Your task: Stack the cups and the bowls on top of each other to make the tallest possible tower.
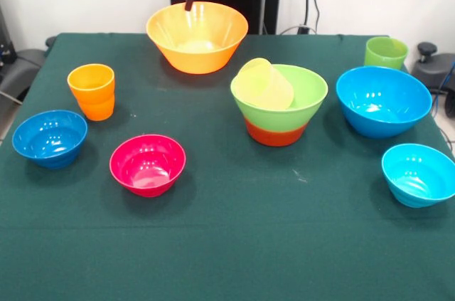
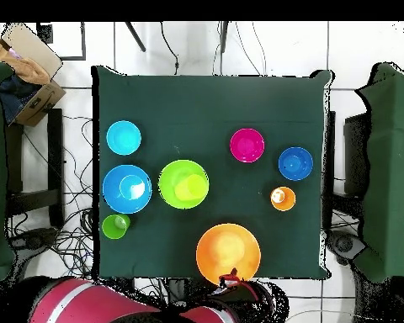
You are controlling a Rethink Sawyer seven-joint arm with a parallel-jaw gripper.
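Stacking has barely begun: mid-table, the light green bowl [image 1: 302, 94] sits on the orange-red bowl [image 1: 276, 132] with the pale yellow cup [image 1: 264, 85] tilted inside; seven pieces stand loose. Whether the gripper [image 1: 190, 1] is open cannot be told.

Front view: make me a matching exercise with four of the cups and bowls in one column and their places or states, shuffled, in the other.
Things:
1. pale yellow cup
2. light green bowl
3. orange cup
4. light green cup

Places or states:
A. stands upright beside the small dark blue bowl
B. nested in the orange-red bowl
C. lies tilted inside a bowl
D. behind the big blue bowl

Pairs: 1-C, 2-B, 3-A, 4-D
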